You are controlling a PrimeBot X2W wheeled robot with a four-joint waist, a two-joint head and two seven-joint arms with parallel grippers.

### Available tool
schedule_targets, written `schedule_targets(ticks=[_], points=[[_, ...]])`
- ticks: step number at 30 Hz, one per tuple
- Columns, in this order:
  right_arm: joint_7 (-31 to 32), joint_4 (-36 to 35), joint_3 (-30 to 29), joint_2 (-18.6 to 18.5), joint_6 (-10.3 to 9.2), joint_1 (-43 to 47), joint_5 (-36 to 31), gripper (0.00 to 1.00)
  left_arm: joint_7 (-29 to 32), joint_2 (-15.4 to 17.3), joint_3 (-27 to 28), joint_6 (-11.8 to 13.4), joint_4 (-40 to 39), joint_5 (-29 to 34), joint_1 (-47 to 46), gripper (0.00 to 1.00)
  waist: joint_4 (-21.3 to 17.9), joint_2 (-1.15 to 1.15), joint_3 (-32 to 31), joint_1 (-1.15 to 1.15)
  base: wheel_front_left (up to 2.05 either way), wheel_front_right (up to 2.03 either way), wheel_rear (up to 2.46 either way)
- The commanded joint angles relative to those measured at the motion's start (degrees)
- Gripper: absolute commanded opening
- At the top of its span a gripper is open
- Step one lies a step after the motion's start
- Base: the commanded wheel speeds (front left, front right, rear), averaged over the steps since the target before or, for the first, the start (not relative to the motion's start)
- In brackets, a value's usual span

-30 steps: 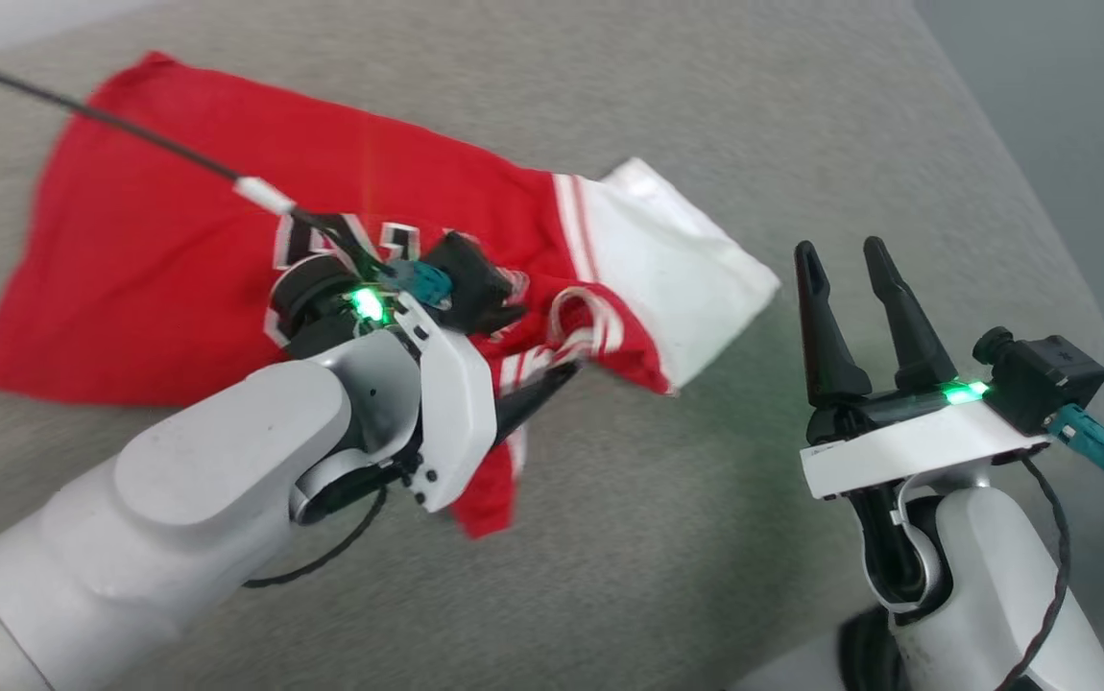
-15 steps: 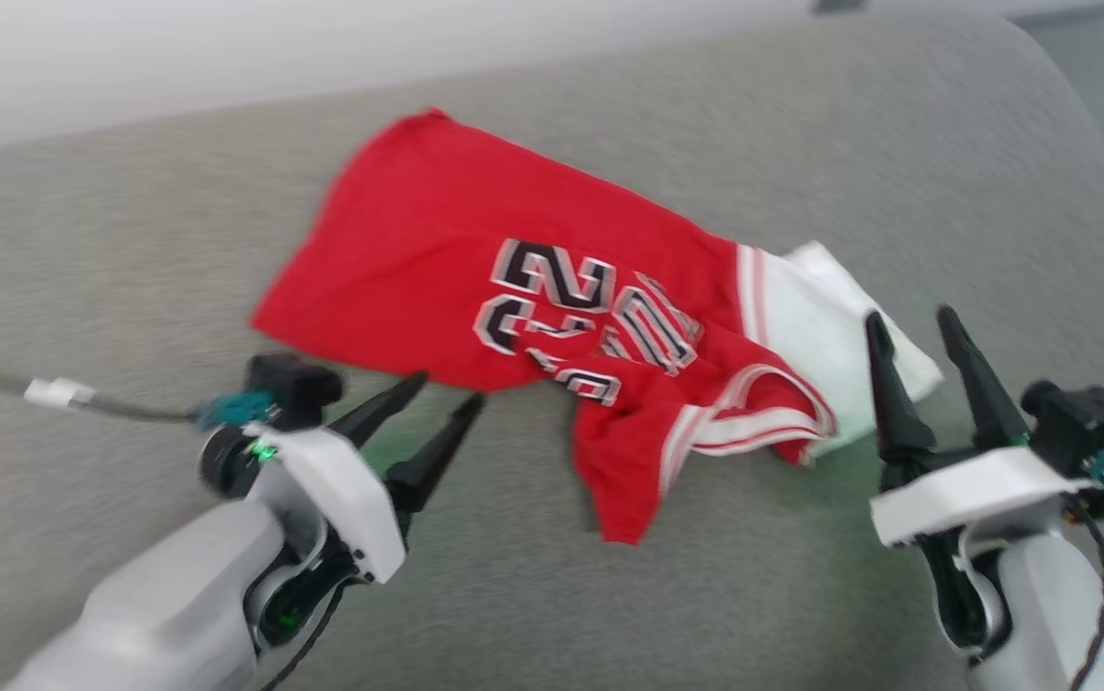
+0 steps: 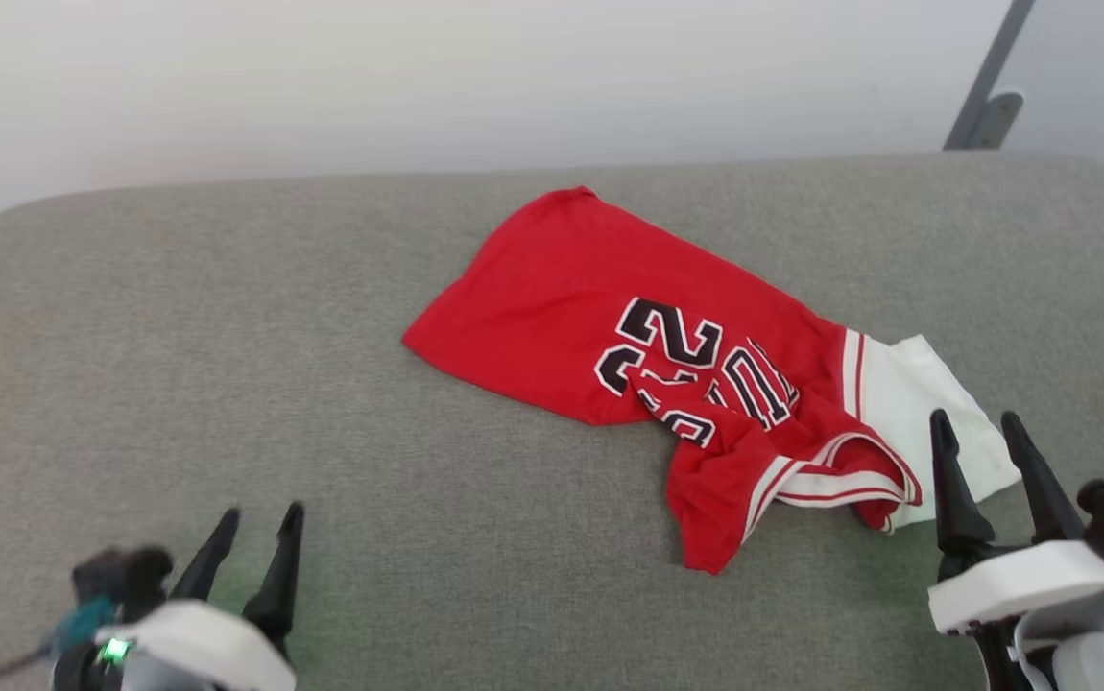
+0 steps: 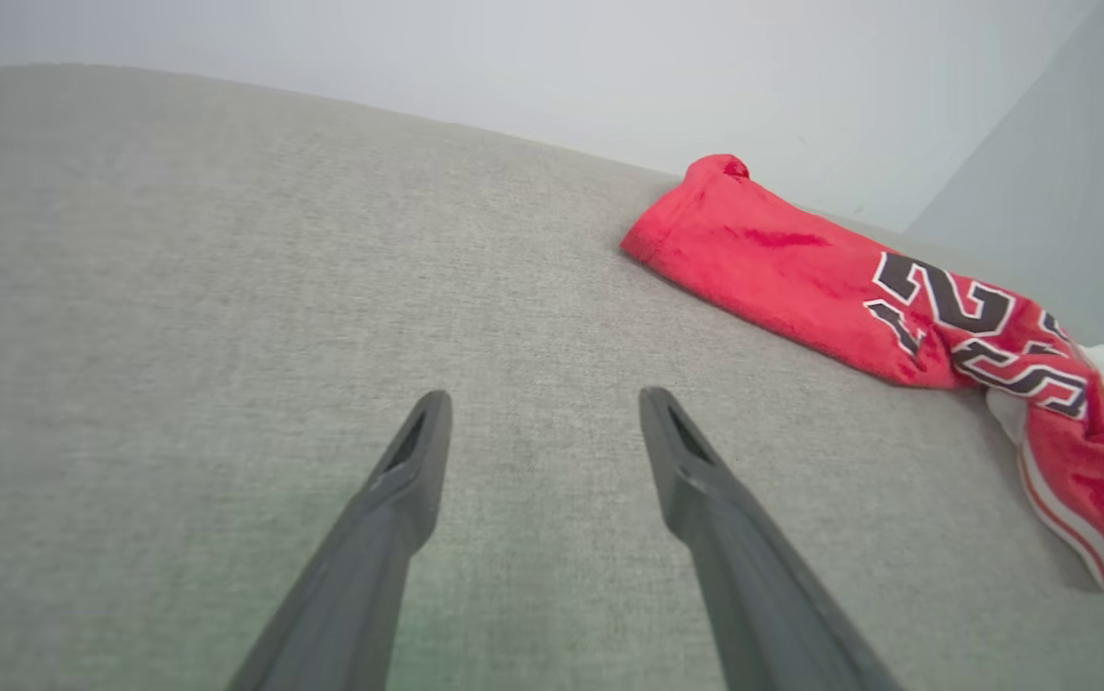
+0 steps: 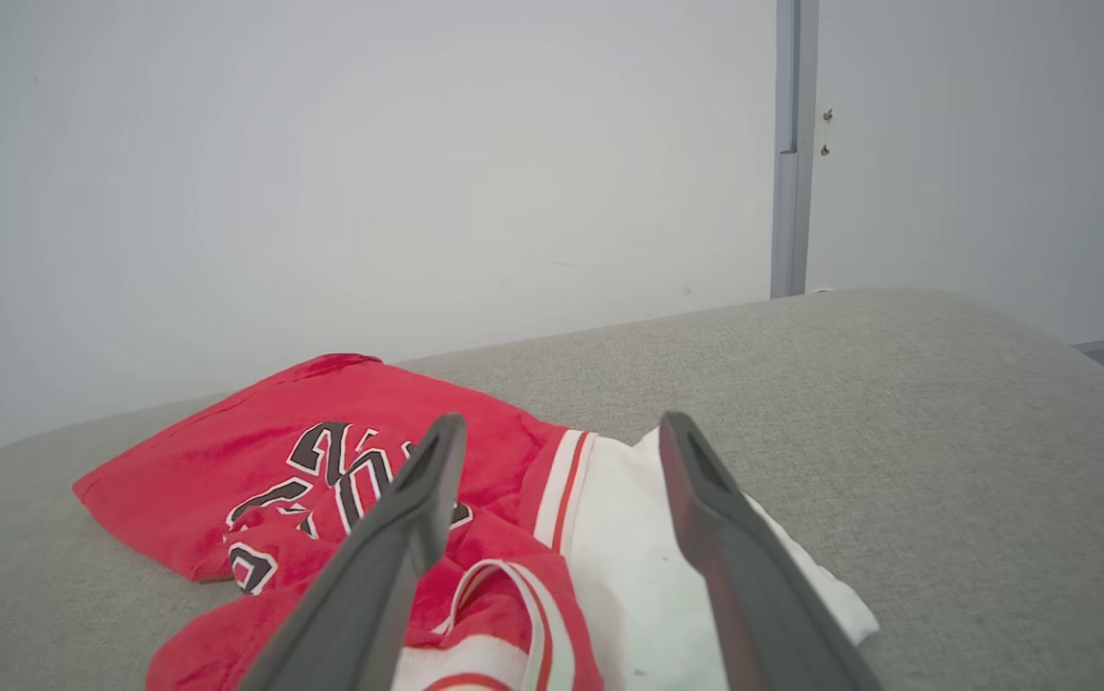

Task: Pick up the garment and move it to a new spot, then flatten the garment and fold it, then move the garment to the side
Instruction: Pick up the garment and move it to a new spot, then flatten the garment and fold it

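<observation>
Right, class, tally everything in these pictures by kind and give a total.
garment: 1
Grippers: 2, the left gripper and the right gripper
grey padded surface: 1
Total: 4

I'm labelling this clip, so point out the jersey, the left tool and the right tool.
jersey (image 3: 552, 288), head view, plain red body.
left tool (image 3: 262, 511), head view, midway between fingertips.
right tool (image 3: 973, 416), head view, midway between fingertips.

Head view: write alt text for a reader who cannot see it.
A crumpled red garment lies on a grey cushion. The left gripper, open, sits well apart from it; the right gripper, open, is beside its white sleeve.
</observation>
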Motion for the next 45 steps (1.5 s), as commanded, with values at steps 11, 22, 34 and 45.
schedule_targets(ticks=[11, 22, 34, 45], points=[[-0.29, -3.08, -2.5, 0.08, -0.02, 4.32, -1.35, 1.0, -0.3, -5.69, 16.73, -1.22, -12.72, 19.5, 12.48, 1.0, 0.09, 0.0, -3.07, 0.0, 0.0, 0.0, 0.0], [0.15, -4.04, -2.62, 0.39, -0.02, 4.76, -1.73, 1.0, -0.3, -9.7, 22.31, -2.64, -16.99, 24.8, 15.89, 1.0, 0.21, 0.0, -3.82, 0.0, 0.0, 0.0, 0.0], [9.67, -7.08, 7.48, -6.7, -0.02, 0.89, -4.74, 1.0, -0.31, -11.13, 21.99, -2.71, -17.25, 23.55, 15.56, 1.0, 1.6, 0.0, -2.38, 0.0, 0.0, 0.0, 0.0], [40.82, -18.88, 32.81, -22.53, -0.03, -8.75, 3.49, 1.0, -0.31, -14.56, 20.78, -2.72, -16.6, 23.24, 12.09, 1.0, 7.33, 0.0, 2.15, 0.0, 0.0, 0.0, 0.0]])
